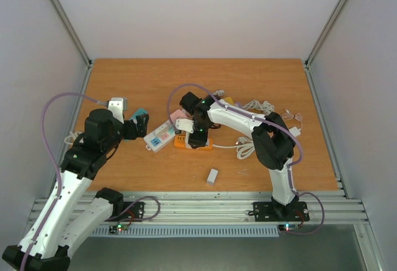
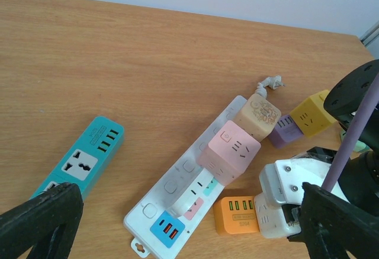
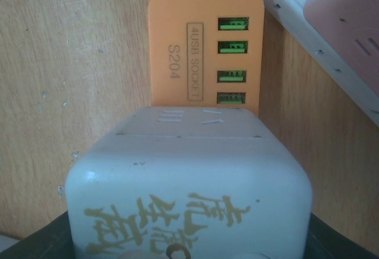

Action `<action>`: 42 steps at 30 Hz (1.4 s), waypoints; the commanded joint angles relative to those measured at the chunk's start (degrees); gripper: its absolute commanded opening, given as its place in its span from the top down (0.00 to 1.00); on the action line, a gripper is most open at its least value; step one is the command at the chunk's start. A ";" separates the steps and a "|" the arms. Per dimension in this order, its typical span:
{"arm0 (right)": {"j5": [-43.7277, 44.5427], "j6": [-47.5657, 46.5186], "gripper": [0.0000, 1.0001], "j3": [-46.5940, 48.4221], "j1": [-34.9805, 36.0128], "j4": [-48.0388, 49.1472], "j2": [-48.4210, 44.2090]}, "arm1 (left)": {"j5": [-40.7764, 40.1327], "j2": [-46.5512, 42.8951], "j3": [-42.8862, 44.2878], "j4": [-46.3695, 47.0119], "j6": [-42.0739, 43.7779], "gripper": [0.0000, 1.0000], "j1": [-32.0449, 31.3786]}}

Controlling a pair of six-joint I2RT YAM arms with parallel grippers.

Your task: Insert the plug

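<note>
Crowding white plug (image 3: 189, 176): orange strip (image 3: 204, 51), pink cube (image 3: 346, 22).

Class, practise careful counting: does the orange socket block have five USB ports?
No, the orange socket block shows only four green USB ports in one row.

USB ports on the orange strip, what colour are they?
Green ports, clearest in right wrist view.

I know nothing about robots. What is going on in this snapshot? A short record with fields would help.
left gripper: open, empty, near teal power strip
right gripper: closed on white cube adapter, next to orange USB socket
white power strip: flat on table, pink cube on it
progress: white cube adapter apparently plugged in
</note>
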 commanded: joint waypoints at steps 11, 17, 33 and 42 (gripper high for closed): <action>-1.94 3.22 0.02 -1.88 -0.41 0.90 -3.67 | -0.51 -0.13 0.18 2.16 -0.11 0.01 0.05; -0.54 8.47 0.01 -4.90 -0.56 7.52 -11.75 | -0.49 -0.36 0.27 1.92 -0.24 0.01 0.12; 3.98 55.39 0.01 -18.38 -14.38 13.26 -33.92 | -3.24 0.67 2.21 -0.61 -1.80 0.00 0.10; 21.62 70.08 0.02 -30.92 -15.48 17.95 -39.97 | 3.78 1.14 1.51 0.10 -1.66 0.01 0.09</action>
